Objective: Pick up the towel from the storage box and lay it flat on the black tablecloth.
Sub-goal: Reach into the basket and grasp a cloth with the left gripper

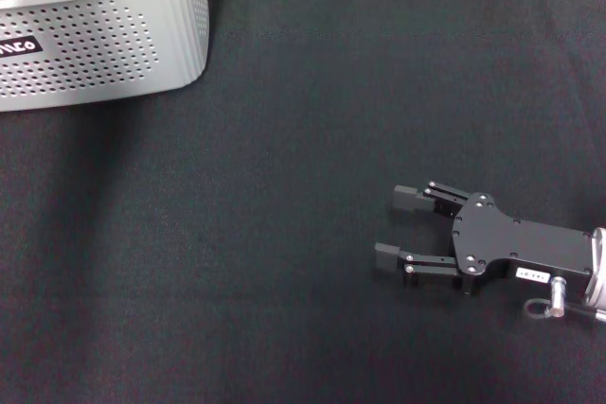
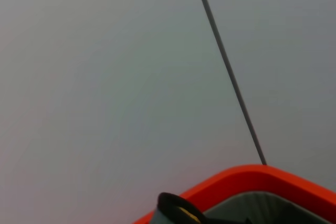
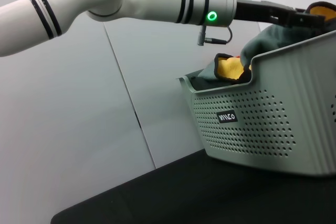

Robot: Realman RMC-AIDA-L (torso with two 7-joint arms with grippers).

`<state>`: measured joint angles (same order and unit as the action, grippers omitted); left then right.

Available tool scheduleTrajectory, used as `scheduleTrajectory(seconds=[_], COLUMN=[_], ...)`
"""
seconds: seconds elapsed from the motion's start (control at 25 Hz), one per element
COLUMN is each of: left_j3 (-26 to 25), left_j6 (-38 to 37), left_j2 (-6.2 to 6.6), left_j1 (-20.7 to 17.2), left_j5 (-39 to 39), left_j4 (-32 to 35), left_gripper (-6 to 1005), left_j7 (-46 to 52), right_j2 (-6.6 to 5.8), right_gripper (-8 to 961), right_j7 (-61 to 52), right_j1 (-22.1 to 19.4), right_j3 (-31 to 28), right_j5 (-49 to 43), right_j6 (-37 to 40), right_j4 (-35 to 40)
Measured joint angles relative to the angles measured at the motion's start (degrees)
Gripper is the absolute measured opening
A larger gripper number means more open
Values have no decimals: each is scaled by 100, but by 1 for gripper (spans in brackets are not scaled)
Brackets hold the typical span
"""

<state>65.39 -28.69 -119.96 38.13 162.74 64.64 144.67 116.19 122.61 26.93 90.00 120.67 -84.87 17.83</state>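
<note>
Reaching into the storage box, the left claw sits over the towel at the basket's far end; whether its fingers are spread or closed cannot be told. The box is a pale grey perforated basket with a black label, standing at the far left corner of the black tablecloth, which covers the counter. The towel is bunched inside it, with grey-green folds and a patch of yellow-orange face showing above the rim in the right wrist view. The left wrist view shows only a blurred strip of orange edge and grey-green cloth against a plain wall.

The right claw rests low over the tablecloth on the near right, well apart from the box, with its fingers spread and nothing between them.

The towel looks soft, light and limp, so it will likely droop and fold when lifted. A pinch on a raised fold or near the stitched edge seems the safest hold; spreading it flat may need a corner grip.
</note>
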Motion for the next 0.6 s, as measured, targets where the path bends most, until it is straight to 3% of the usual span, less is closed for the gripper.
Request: scheduleTrajectory(seconds=[0.32,0.6], left_j3=[39,47], left_j6=[46,24], left_j2=[0,-9], left_j1=[-9,-37], left_j5=[-9,-17], left_j4=[-75,-53], left_gripper=[626,380], left_j7=[-204,-375], right_j2=[0,0], right_gripper=[870,870], right_j7=[0,0], right_j1=[-35,-43], right_j3=[0,-11], right_j5=[0,0], right_j6=[58,59], right_j4=[1,1])
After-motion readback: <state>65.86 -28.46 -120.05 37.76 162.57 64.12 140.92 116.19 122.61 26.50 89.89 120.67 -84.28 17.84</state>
